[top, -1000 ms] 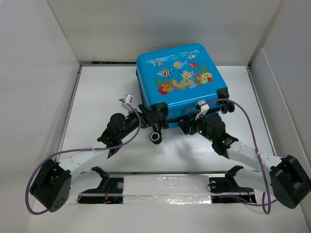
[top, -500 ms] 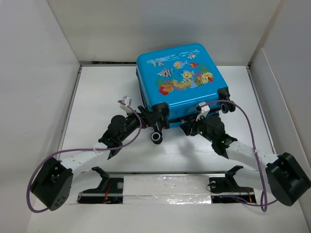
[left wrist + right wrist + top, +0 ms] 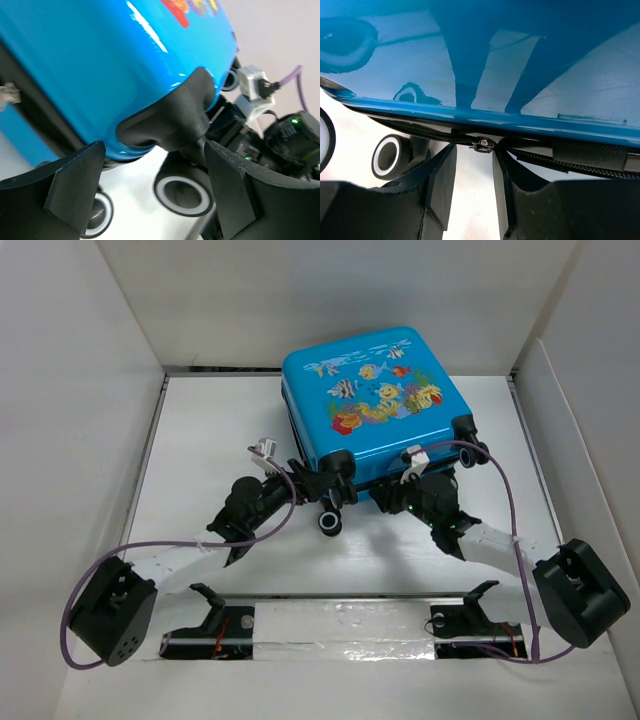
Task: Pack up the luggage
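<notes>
From above, the luggage (image 3: 375, 400) lies flat at the back of the bench (image 3: 200, 430), fish print up. It has slid a little right and away since a second ago. One loose-looking wheel (image 3: 328, 523) has gone with it, and the right arm's elbow has swung in closer. The left end effector (image 3: 322, 483) sits at the near left corner of the case. The right end effector (image 3: 390, 492) is tucked under the near edge, its tips hidden from this height.

The left wrist camera shows what the overhead one cannot. The two fingers (image 3: 75, 185) stand wide apart astride the black corner housing (image 3: 175, 120), with a wheel below. I can't see either pad pressing on it, so it looks released rather than gripping. The right arm's wrist shows beyond.

The right wrist camera looks straight at the seam under the blue shell. The fingers (image 3: 440, 180) leave a narrow gap, narrower than a moment ago. The metal zip pull (image 3: 482, 146) sits right at their tips, in line with the gap, not pinched.
</notes>
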### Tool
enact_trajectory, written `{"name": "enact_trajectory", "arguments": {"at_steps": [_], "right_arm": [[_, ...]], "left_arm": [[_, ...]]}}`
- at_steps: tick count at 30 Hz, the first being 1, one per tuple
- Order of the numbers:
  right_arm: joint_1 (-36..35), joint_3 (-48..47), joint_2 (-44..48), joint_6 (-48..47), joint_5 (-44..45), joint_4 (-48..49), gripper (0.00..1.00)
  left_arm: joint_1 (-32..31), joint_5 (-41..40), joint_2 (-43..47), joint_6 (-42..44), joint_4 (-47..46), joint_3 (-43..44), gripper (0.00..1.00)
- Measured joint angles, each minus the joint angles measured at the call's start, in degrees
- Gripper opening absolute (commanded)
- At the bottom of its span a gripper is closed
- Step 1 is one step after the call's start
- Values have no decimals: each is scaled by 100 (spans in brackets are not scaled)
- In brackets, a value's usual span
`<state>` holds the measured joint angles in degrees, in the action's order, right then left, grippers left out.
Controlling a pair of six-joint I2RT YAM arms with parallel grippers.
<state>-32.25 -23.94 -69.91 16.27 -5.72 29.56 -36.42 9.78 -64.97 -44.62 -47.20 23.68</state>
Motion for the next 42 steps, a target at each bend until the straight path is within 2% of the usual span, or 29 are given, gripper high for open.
{"name": "enact_trajectory", "arguments": {"at_steps": [4, 9, 13, 15, 18, 20, 22, 27, 28, 35, 37, 41, 42], "right_arm": [[7, 20, -20, 15, 81, 105, 53], [37, 109, -17, 44, 57, 271, 53], [122, 125, -24, 44, -79, 319, 53], [179, 125, -39, 46, -175, 348, 52], [260, 129, -68, 52, -330, 409, 50], [299, 129, -68, 61, -396, 413, 46], [348, 138, -70, 68, -424, 426, 40], [437, 153, -70, 61, -442, 437, 30], [448, 155, -70, 63, -442, 437, 24], [468, 157, -90, 48, -485, 463, 4], [487, 160, -105, 44, -479, 476, 0], [516, 216, -105, 68, -457, 570, 0], [518, 247, -105, 94, -452, 632, 0]], "left_arm": [[-22, -483, 562, 236, 728, 0, 82], [-22, -1217, 1676, 531, 1537, 2, 80], [-90, -1290, 2085, 645, 1683, -44, 81], [-367, -1340, 1980, 673, 1652, -131, 84], [-1207, -1665, 1495, 739, 1637, -140, 90], [-1670, -1849, 1060, 778, 1679, -133, 92], [-1803, -1945, 844, 782, 1681, -127, 95], [-1523, -1991, 586, 734, 1526, 87, 97], [-1443, -1961, 520, 721, 1438, 140, 97], [-1340, -1694, 175, 680, 1097, 245, 97], [-1318, -1657, 94, 684, 1088, 323, 95], [-1307, -1556, -105, 680, 973, 431, 86], [-1307, -1537, -138, 673, 922, 435, 75]]}}
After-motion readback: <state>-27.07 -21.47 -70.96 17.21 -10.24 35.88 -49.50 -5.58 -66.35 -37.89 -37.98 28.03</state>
